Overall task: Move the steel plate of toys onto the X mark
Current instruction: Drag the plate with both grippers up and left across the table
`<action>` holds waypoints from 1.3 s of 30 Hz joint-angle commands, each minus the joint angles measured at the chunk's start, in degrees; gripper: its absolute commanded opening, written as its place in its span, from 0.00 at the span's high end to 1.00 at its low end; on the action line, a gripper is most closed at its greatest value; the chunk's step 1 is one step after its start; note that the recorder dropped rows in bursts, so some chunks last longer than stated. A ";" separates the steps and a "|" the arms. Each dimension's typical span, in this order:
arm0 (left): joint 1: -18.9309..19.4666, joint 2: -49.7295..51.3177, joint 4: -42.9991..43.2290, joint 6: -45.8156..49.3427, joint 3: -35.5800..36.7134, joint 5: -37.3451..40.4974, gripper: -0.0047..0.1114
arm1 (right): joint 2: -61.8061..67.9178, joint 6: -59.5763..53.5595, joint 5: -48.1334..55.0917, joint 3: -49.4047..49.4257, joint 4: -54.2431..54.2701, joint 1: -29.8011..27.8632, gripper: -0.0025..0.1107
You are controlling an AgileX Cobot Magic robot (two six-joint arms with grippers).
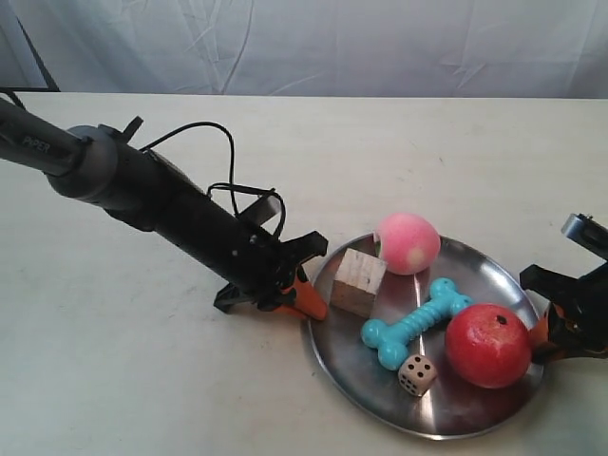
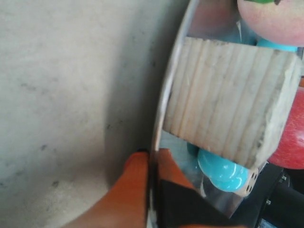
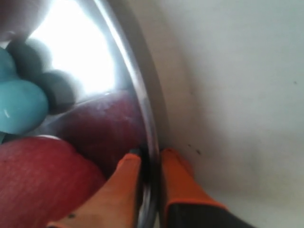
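Wrist views show left hand and right hand clamped on the steel plate, nine and three o'clock. I'd lift level, both together.

Cream tabletop, matte, with faint grey specks and scuffs visible in both wrist views. Wrinkled white cloth backdrop runs along its far edge.

Steel plate: shiny silver. Tabletop: cream. Pink peach ball, red apple, teal bone, pale wood cube w/ straight grain lines, beige die w/ dark dots. Left hand & right hand: orange tips.
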 commanded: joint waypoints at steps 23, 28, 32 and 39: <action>2.09 -4.88 2.08 0.98 0.22 1.45 0.96 | -3.79 -1.14 6.93 -1.58 8.27 4.08 0.98; 2.09 -6.15 3.64 0.30 0.22 3.15 0.96 | -3.79 0.39 7.54 -4.33 9.46 8.94 0.98; 2.09 -8.45 6.75 -2.44 0.22 3.15 0.96 | -3.79 3.12 10.75 -9.11 9.07 8.93 0.98; 2.25 -9.61 7.11 -4.18 0.22 3.65 0.96 | -2.90 4.91 11.11 -10.66 8.44 8.93 0.98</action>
